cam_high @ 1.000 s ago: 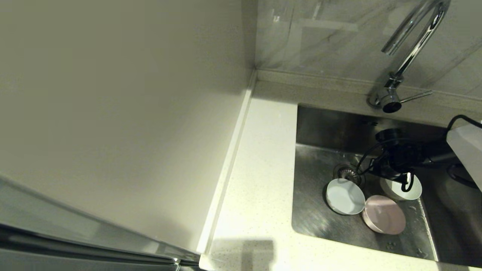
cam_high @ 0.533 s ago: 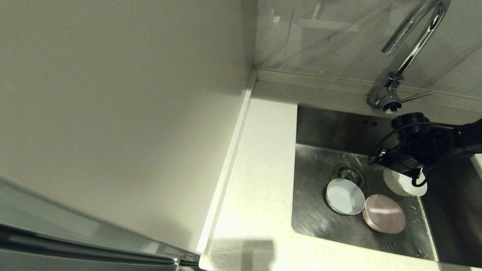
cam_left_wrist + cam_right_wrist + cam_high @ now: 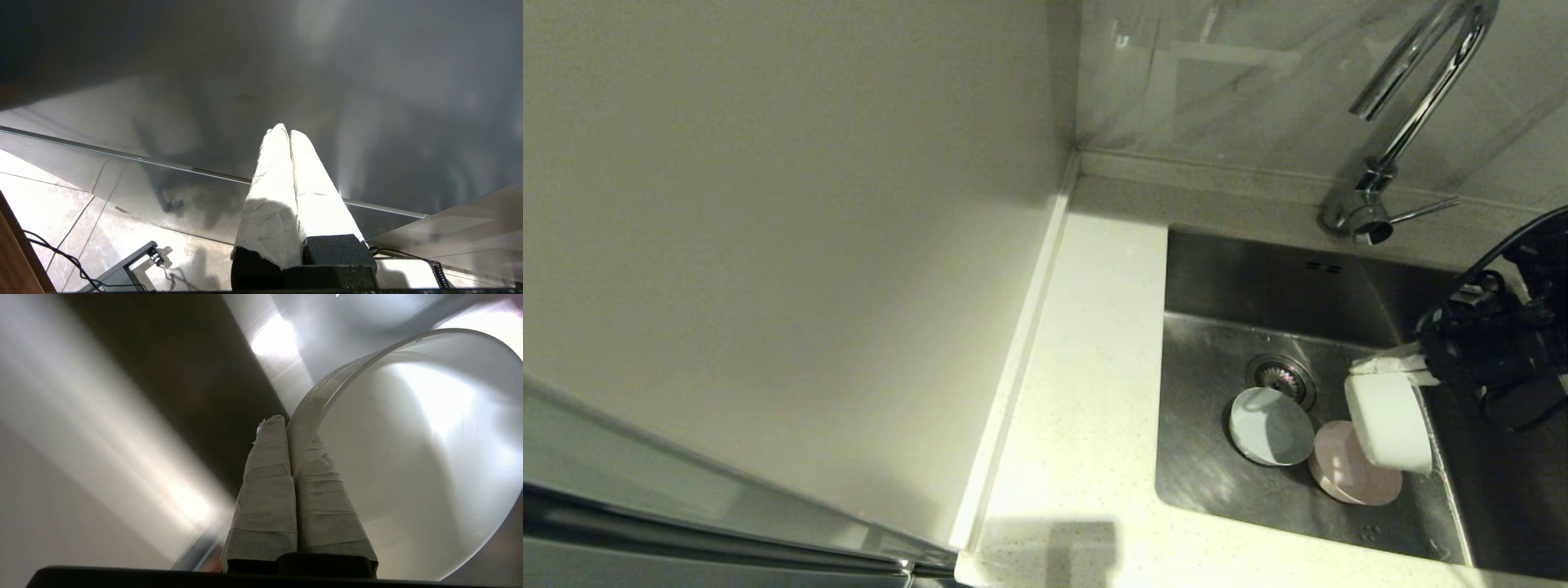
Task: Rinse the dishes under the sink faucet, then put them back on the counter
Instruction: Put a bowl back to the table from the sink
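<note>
My right gripper is shut on the rim of the whitish-green bowl, holding it lifted and tipped on edge above the right part of the sink. In the right wrist view the bowl fills the right part of the frame, its rim pinched between the taped fingers. The pale blue bowl lies beside the drain strainer, and the pale pink bowl touches it. The chrome faucet rises at the back with no water showing. My left gripper is shut and empty, away from the sink.
The speckled off-white counter runs left of the sink along a plain beige wall panel. The faucet's thin lever points right. Two overflow slots mark the sink's back wall. Floor tiles and cables show under the left gripper.
My right gripper has lifted the whitish-green bowl off the sink floor, drawn back to the right and turned, so the bowl now hangs tipped on edge over the pink bowl.
</note>
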Available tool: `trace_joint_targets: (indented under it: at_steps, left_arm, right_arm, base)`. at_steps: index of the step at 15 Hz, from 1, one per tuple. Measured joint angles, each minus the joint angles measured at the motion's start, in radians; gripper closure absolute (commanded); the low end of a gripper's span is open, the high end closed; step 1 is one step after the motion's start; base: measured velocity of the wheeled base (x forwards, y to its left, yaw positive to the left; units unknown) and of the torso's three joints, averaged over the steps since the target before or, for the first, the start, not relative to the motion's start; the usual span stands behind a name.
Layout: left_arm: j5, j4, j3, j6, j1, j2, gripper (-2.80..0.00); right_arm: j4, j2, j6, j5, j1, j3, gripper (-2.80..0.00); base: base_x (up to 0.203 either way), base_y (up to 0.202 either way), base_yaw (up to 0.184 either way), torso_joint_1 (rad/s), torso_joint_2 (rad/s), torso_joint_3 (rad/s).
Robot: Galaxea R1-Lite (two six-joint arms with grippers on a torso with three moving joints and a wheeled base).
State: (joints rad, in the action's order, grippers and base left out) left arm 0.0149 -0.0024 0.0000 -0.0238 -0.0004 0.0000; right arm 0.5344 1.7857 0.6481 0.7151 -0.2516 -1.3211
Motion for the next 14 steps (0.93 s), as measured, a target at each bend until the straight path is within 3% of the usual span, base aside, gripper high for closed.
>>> trace_joint_targets:
  at_steps: [3,5,6,8,11,13,14]
  left_arm:
    - [0.000,0.000,0.000,0.000,0.000,0.000,0.00]
    - [0.000,0.000,0.000,0.000,0.000,0.000,0.00]
    - [0.000,0.000,0.000,0.000,0.000,0.000,0.00]
    - [0.000,0.000,0.000,-0.001,0.000,0.000,0.00]
    - [0.000,0.000,0.000,0.000,0.000,0.000,0.00]
    - [0.000,0.000,0.000,0.000,0.000,0.000,0.00]
    - [0.000,0.000,0.000,0.000,0.000,0.000,0.00]
  right_arm:
    - [0.117,-0.028,0.013,0.454,-0.092,-0.026,0.00]
    - [0.142,0.007,0.017,0.681,-0.148,-0.034,0.00]
    - [0.144,0.037,0.015,0.754,-0.164,-0.034,0.00]
    - [0.149,0.093,0.013,0.801,-0.181,-0.035,0.00]
    - [0.158,0.076,0.001,0.791,-0.187,-0.050,0.00]
    - [0.160,0.008,-0.006,0.698,-0.187,-0.100,0.00]
    - [0.161,-0.033,-0.010,0.615,-0.186,-0.128,0.00]
  base:
    - [0.000,0.000,0.000,0.000,0.00,0.000]
    - [0.000,0.000,0.000,0.000,0.00,0.000]
    - [0.000,0.000,0.000,0.000,0.00,0.000]
    - [0.000,0.000,0.000,0.000,0.00,0.000]
    - [0.000,0.000,0.000,0.000,0.00,0.000]
    - [0.000,0.000,0.000,0.000,0.00,0.000]
    - [0.000,0.000,0.000,0.000,0.00,0.000]
